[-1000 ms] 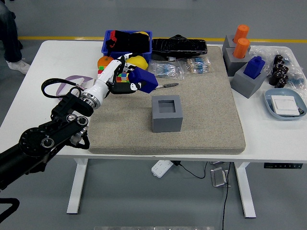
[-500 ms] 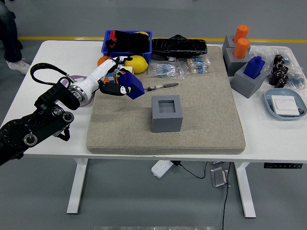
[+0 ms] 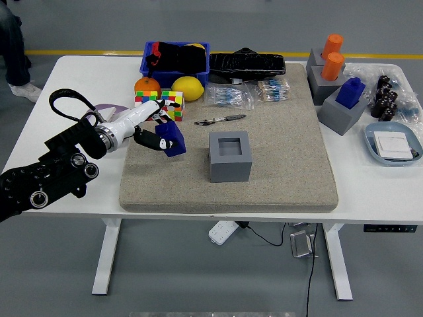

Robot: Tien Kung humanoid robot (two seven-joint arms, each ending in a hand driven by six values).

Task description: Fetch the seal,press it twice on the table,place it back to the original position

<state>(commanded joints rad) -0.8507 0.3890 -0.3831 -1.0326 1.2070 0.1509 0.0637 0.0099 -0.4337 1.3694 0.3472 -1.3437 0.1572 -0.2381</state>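
Left hand [image 3: 153, 129], head view: the white five-fingered hand at the end of the black left arm [image 3: 49, 178] is closing its fingers around the blue seal [image 3: 173, 138] and holding it over the left part of the grey mat [image 3: 277, 152], with the seal's lower end at or just above the mat surface; contact cannot be told. Compared with half a second ago, the hand and seal are sitting lower and slightly further left, and compared with one second ago they are lying well to the left of and below their former place, away from the grey holder block [image 3: 230, 156]. That block, with its square recess showing empty, is standing at the middle of the mat, apart from the seal. With the hand lower, two coloured puzzle cubes are showing partly beside an orange [image 3: 147, 86] and a lemon [image 3: 188, 88] at the mat's far left corner. A blue bin [image 3: 176, 58] and a black tray [image 3: 246, 63] are lying along the far edge of the white bench [image 3: 370, 191]. A small dark tool [image 3: 221, 119] is resting on the mat just beyond the holder block. At the right, two orange seals [image 3: 332, 56] and another blue seal [image 3: 351, 92] are standing in grey blocks, near a pale blue dish [image 3: 394, 144]. A person's leg [image 3: 13, 46] is showing at the upper left.
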